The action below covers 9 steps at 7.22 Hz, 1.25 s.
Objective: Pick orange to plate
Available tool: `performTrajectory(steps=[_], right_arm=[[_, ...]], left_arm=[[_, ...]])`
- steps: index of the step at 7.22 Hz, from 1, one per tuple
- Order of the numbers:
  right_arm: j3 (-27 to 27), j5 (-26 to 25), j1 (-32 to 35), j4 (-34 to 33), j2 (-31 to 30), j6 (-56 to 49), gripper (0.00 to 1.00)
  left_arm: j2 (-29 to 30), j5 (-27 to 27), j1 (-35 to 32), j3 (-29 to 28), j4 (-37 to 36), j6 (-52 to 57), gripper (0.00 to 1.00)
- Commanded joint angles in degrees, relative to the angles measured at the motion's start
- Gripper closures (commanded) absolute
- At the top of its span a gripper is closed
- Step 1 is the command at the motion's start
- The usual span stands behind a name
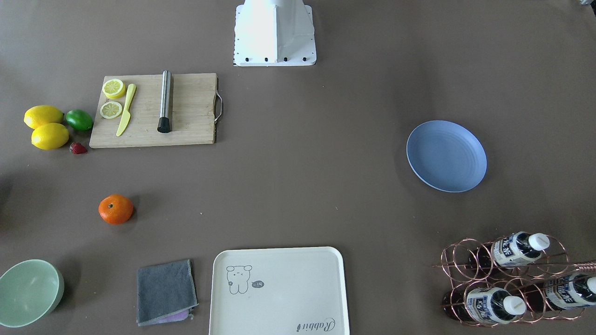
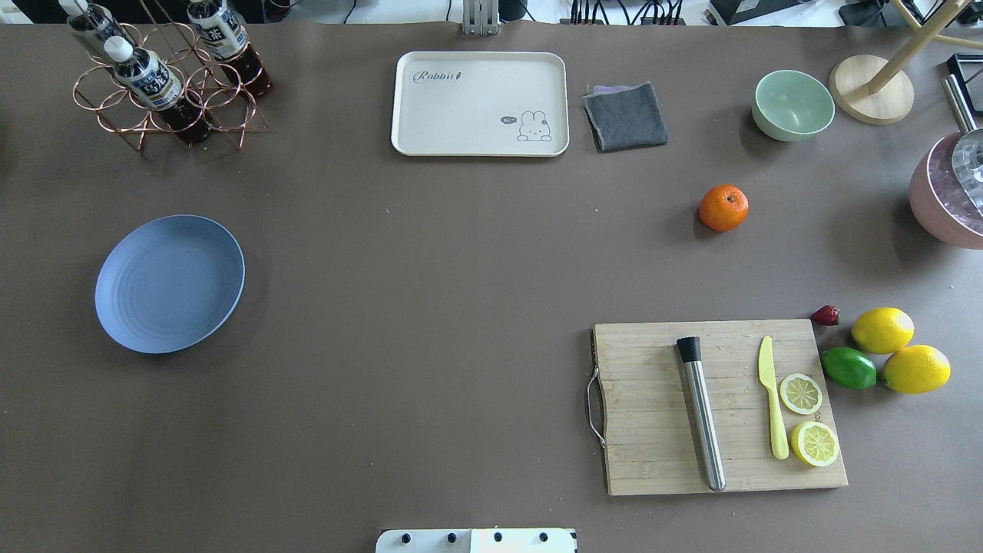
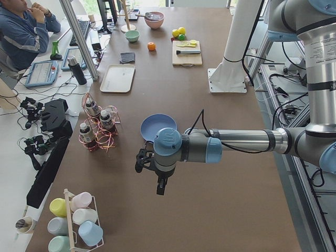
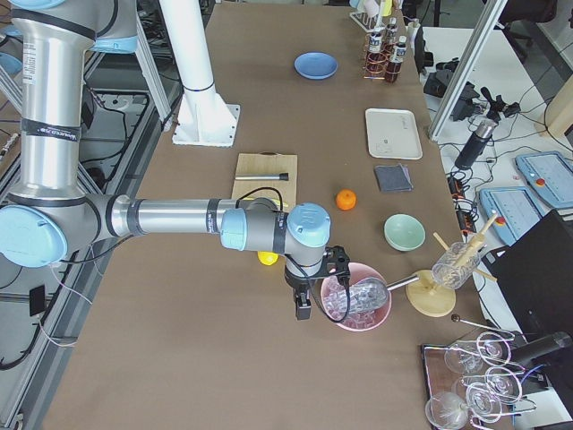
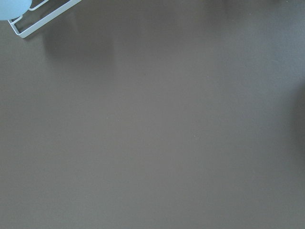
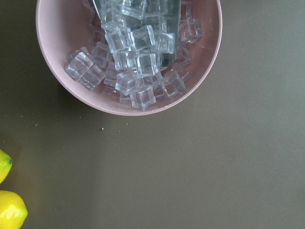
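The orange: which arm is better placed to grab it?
Probably the right. The orange sits on the robot's right side, and the right gripper hangs near it by the pink ice bowl. The left gripper hangs at the far end, past the plate.

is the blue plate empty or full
Empty: the plate shows only its bare blue surface; the orange sits on the table, well apart from it.

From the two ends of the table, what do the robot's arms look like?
Both are thick silver metal tubes with grey joints and pale blue round caps. The left arm carries a thin black cable looping toward its small black left pincer. The right arm looks the same, ending in a black right pincer.
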State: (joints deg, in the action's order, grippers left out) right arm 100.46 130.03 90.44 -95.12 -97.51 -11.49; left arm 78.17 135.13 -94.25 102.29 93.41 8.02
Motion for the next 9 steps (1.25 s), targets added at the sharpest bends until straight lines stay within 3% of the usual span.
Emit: performTrajectory(steps=[1,3,6,8,9], right_arm=[[0.0,0.31,0.0,0.02,0.3,0.24,0.0],[-0.09,3.53,0.0,2.02,0.04,0.15,0.0],[0.7,4.54,-0.09,5.81,0.29,0.15,0.0],[2.27,1.72,-2.09,11.52,0.3,9.48,0.0],[4.03,1.2,-6.2,13.97,0.3,18.17,0.0]], left_arm=[[1.28,-0.04,-0.14,0.02,2.9,-0.2,0.02],[1.37,-1.0,-0.4,-2.6,14.73,-0.38,0.02],[4.88,2.23,-0.23,-6.05,17.51,-0.28,0.02],[6.29,2.86,0.99,-4.56,20.04,-3.7,0.02],[7.6,2.77,7.61,-4.21,20.84,-5.72,0.02]])
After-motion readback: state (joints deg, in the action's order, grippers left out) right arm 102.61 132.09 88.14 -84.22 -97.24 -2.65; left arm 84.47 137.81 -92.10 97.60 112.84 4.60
